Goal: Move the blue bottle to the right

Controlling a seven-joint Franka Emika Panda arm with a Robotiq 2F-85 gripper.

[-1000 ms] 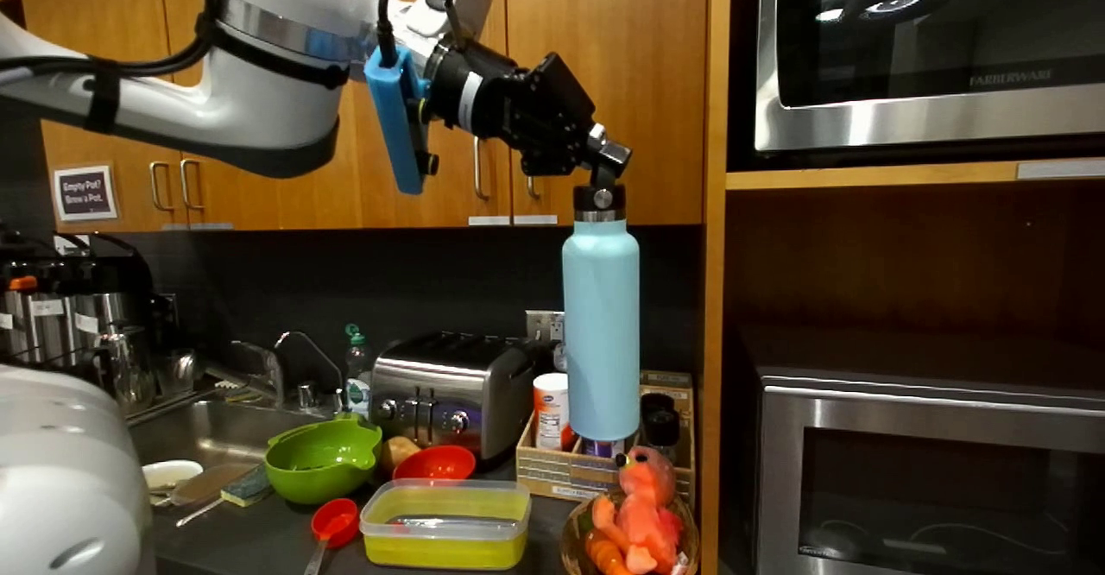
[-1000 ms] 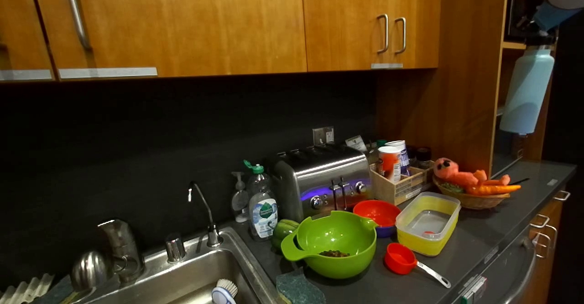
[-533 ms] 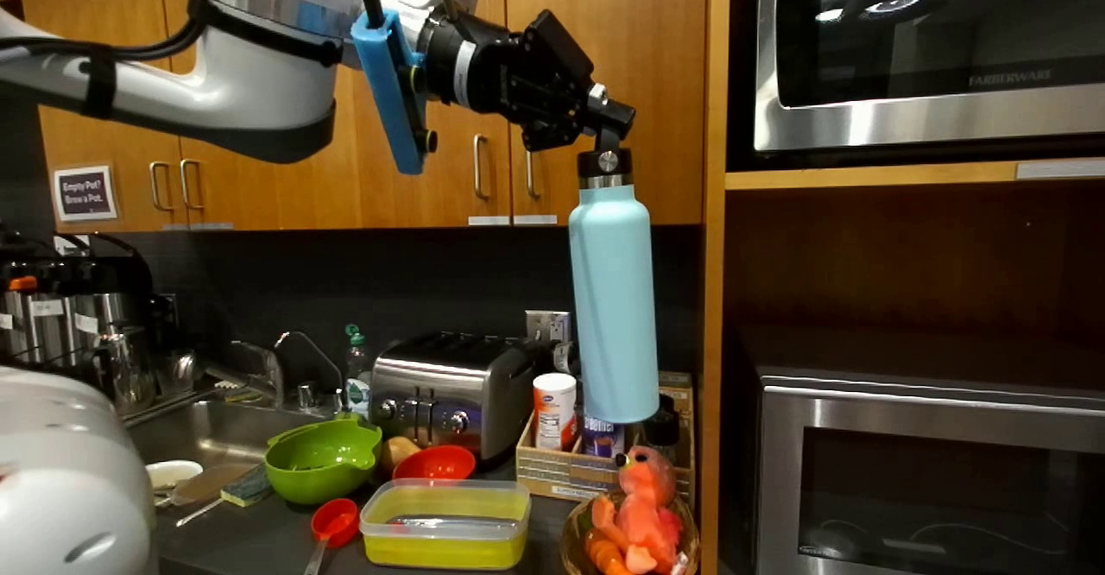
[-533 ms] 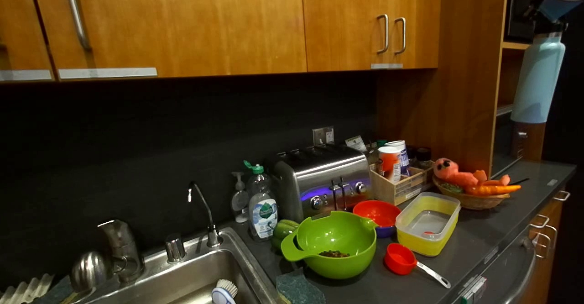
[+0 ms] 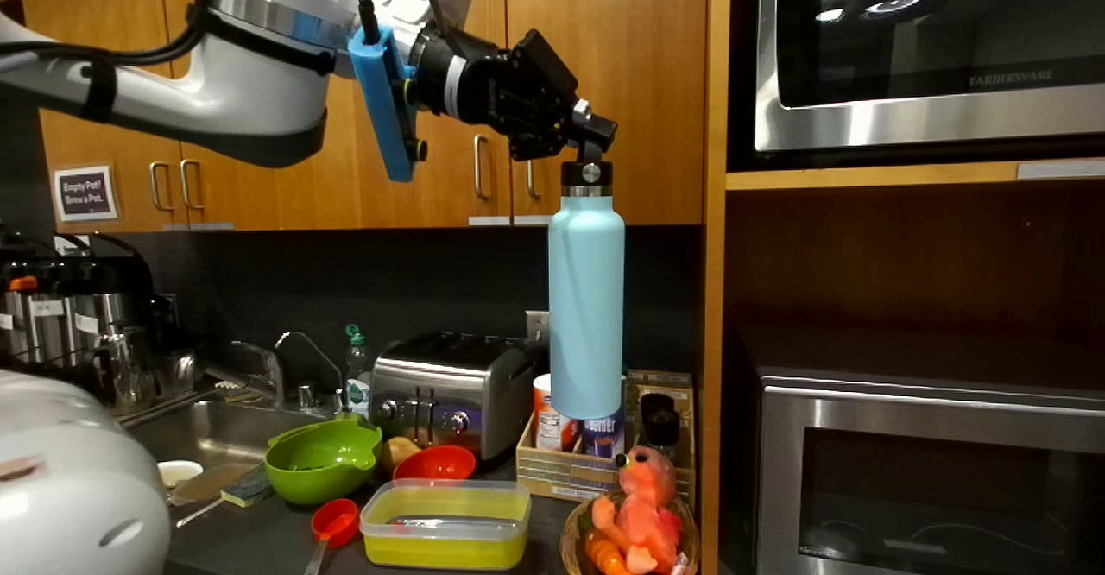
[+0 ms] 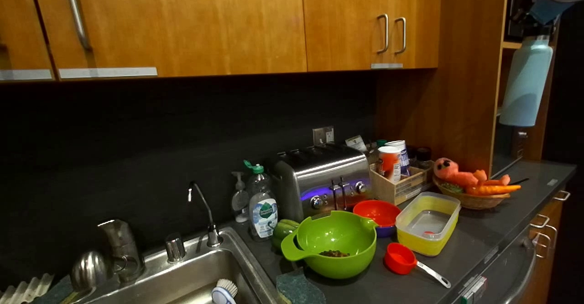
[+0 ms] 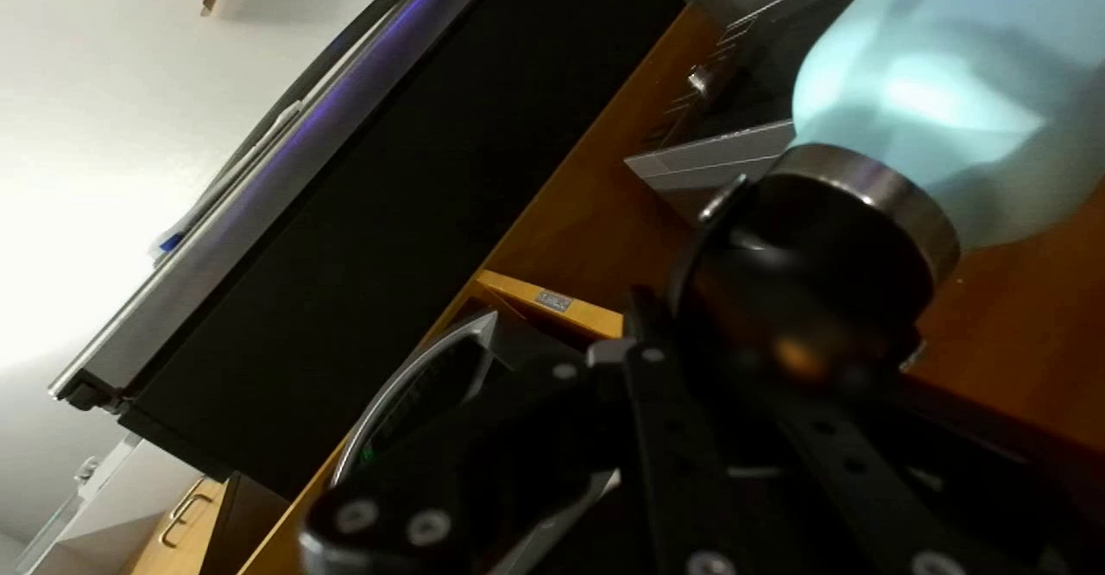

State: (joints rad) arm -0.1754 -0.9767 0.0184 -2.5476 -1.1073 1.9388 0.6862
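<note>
The blue bottle [image 5: 586,307] held base-down in midair, its dark cap [image 5: 586,178] clamped in the black gripper [image 5: 596,132], green bowl [image 6: 337,267] and yellow container [image 6: 429,244] set on the counter [image 6: 479,240] lower down.

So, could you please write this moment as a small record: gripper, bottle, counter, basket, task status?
Gripper: shut on the blue bottle, at its black cap
Bottle: in the air, cap upward
Counter: toaster, green bowl, red measuring cup, yellow container
Basket: coral plush toy inside
Task status: bottle not yet set down
</note>
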